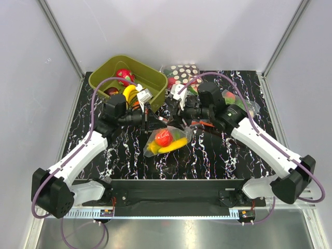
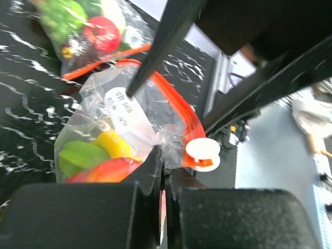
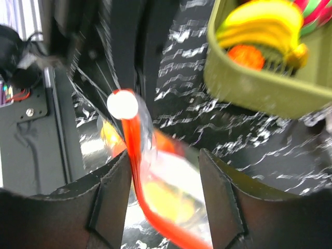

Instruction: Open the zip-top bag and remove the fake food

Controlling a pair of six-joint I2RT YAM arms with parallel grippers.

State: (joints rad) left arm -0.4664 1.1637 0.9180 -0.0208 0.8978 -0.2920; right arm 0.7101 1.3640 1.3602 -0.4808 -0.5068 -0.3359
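Observation:
The zip-top bag [image 1: 168, 140] hangs a little above the middle of the table, holding fake food: a red round fruit [image 1: 163, 137], a yellow banana [image 1: 174, 146] and a green piece. My left gripper [image 1: 150, 121] is shut on the clear plastic just beside the orange-red zip strip [image 2: 179, 111] and its white slider [image 2: 202, 154]; in the left wrist view the gripper [image 2: 166, 166] pinches the bag [image 2: 119, 129]. My right gripper [image 1: 178, 117] is open. In the right wrist view this gripper [image 3: 165, 171] has the zip strip [image 3: 136, 155] between its jaws, close to the left finger, below the slider [image 3: 123, 104].
An olive bin [image 1: 106, 78] at the back left holds a banana, an orange piece and a red-pink fruit; it also shows in the right wrist view [image 3: 259, 91]. A polka-dot bag [image 1: 185, 72] lies behind the grippers. A bag of green and red vegetables [image 2: 83, 28] lies at the right.

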